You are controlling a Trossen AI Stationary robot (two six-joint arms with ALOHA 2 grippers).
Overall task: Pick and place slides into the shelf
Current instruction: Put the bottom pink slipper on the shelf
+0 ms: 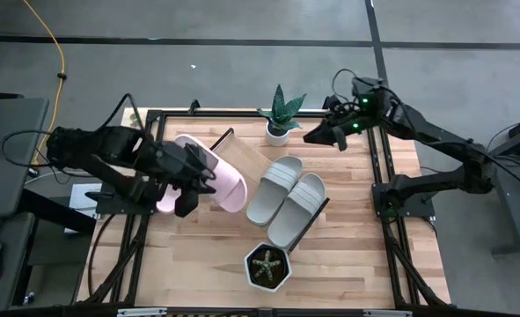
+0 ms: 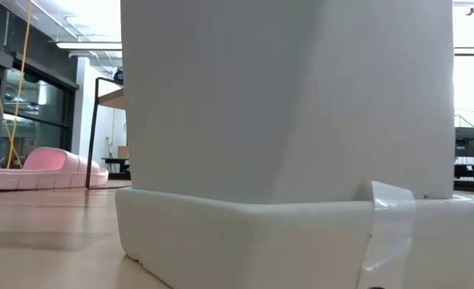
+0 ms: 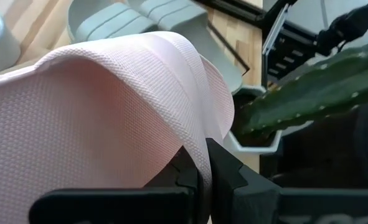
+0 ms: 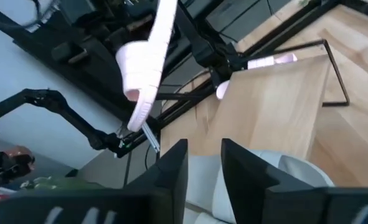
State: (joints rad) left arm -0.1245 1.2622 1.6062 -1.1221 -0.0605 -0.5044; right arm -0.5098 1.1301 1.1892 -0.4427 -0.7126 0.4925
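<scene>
Butcher-block tabletop [image 1: 347, 255] over grey floor [image 1: 242, 70]

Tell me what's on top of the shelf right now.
Two grey-beige slides lie side by side on the shelf, and one pink slide hangs in the left gripper above its other end. The board under them is only partly covered.

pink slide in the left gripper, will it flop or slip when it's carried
The pink slide probably flexes somewhat: its strap curves softly where the left gripper pinches it. The ribbed texture likely helps against slipping. Held by its strap only, it hangs on edge in the right wrist view, so it may swing.
</scene>
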